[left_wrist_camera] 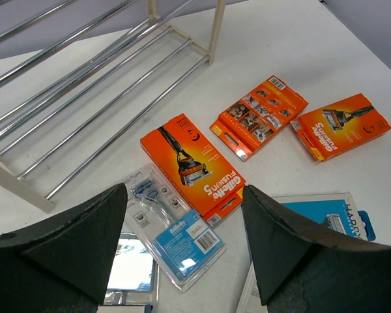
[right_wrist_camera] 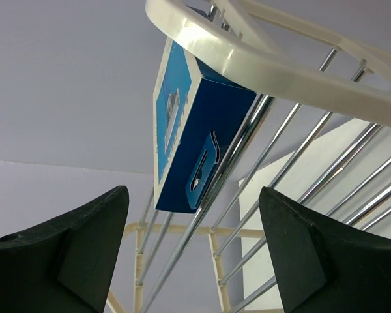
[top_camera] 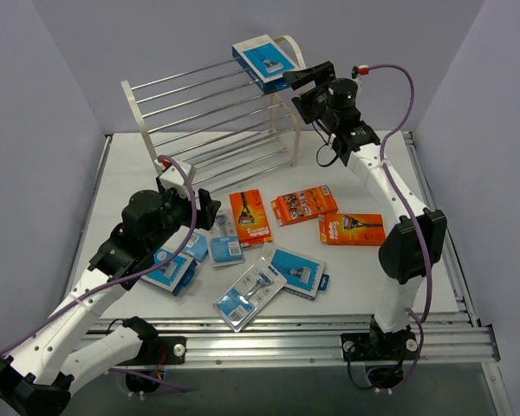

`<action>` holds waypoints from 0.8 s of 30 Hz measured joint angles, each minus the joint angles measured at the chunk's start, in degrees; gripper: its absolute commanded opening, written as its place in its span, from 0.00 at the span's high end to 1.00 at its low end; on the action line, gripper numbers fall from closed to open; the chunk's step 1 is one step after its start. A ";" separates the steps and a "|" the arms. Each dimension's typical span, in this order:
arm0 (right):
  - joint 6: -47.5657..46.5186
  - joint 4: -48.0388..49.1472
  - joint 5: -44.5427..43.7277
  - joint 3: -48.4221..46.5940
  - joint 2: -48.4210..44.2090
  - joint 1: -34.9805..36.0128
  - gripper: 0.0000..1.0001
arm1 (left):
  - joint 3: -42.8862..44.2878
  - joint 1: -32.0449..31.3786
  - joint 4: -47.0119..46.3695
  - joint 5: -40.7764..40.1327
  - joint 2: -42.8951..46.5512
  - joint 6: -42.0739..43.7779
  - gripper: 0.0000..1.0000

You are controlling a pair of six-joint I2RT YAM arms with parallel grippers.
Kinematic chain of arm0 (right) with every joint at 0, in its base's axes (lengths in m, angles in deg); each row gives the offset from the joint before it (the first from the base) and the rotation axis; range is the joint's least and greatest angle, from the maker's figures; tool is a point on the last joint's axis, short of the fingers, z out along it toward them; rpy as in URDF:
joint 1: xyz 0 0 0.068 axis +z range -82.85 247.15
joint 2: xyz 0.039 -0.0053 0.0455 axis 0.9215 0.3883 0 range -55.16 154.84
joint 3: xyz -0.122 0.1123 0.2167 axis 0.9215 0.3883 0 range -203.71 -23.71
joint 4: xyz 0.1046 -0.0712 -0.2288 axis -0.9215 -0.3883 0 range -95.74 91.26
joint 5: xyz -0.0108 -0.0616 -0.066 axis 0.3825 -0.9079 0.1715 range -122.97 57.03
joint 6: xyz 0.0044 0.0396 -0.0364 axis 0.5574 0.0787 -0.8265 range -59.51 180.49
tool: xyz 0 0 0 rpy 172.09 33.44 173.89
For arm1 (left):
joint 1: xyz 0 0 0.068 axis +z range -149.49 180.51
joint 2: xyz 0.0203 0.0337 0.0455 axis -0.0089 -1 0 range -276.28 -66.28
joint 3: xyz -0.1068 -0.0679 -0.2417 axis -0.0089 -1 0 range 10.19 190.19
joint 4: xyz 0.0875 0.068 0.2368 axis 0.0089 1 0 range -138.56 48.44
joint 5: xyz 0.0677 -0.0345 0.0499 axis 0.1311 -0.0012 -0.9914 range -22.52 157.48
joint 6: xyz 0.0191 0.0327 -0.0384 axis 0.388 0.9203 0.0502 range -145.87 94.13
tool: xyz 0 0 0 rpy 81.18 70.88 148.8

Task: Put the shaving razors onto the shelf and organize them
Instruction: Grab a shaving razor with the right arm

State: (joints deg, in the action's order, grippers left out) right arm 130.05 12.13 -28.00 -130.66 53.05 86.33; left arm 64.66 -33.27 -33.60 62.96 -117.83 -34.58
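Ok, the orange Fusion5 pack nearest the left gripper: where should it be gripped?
Probably across its two long edges, toward the far end, coming straight down: the orange Fusion5 pack lies flat on the table, and a clear blister pack crowds its near end.

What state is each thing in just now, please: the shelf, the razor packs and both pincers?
Shelf, upright.
Blue box, resting on the shelf's top tier.
Orange packs, flat on the table, not yet shelved.
Left pincer, open, empty.
Right pincer, open, empty.
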 measured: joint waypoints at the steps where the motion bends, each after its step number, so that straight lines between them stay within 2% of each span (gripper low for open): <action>1: -0.20 0.07 0.02 1.16 -0.98 -0.17 0.23 | 0.00 0.00 0.02 -0.02 0.00 0.02 0.20; 10: -2.89 1.07 1.49 12.11 -13.40 -3.08 0.21 | 0.00 0.00 0.76 -1.55 0.00 0.68 0.20; 14: -7.17 1.07 3.91 19.52 -20.44 -4.26 0.21 | 0.00 0.00 1.18 -2.84 0.00 1.38 0.19; 24: -22.18 -8.31 9.81 48.39 -39.69 -2.91 0.27 | 0.17 0.00 1.64 -6.25 0.00 2.67 0.19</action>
State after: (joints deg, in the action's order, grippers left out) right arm 107.86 3.83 -18.18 -82.27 13.36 83.42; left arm 64.84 -33.27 -31.96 56.71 -117.83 -31.92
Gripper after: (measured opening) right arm 0.748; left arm 0.806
